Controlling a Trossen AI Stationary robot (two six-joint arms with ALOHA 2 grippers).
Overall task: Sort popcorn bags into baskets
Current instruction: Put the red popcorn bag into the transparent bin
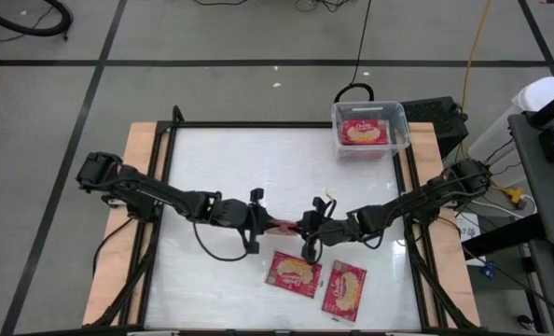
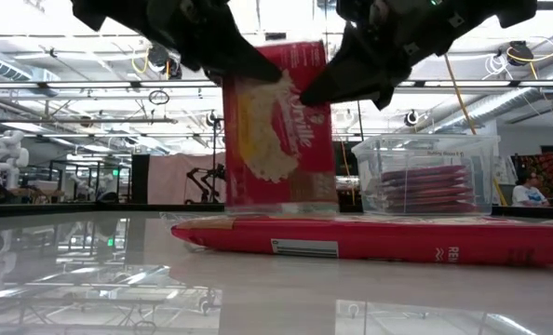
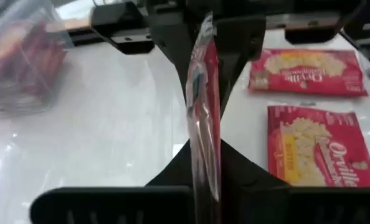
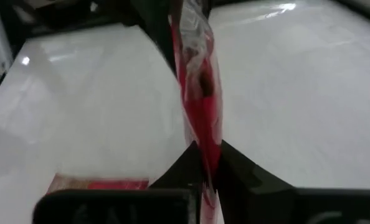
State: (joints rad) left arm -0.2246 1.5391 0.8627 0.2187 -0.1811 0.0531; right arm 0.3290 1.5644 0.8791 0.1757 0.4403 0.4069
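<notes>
Red, flat rectangular popcorn packet (image 1: 283, 225) was held upright on edge above the white glossy table (image 1: 230, 168), between the two arms at mid-table.

Left tool (image 1: 260, 224): pressed onto the packet's left edge, pinching it.

Right tool (image 1: 307, 227): pinching the opposite edge, so both gripped one packet.

Two further red popcorn packets (image 1: 294, 273), (image 1: 344, 290) lay flat, face up, near the front edge, just beside each other.

Clear plastic rectangular bin (image 1: 400, 119) stood at the far right corner, packets already inside.

Handling judgement: one tool should let go cleanly before the other carries. The right arm sits nearer the bin. Keep the packet taut and avoid twisting the thin wrapper.
</notes>
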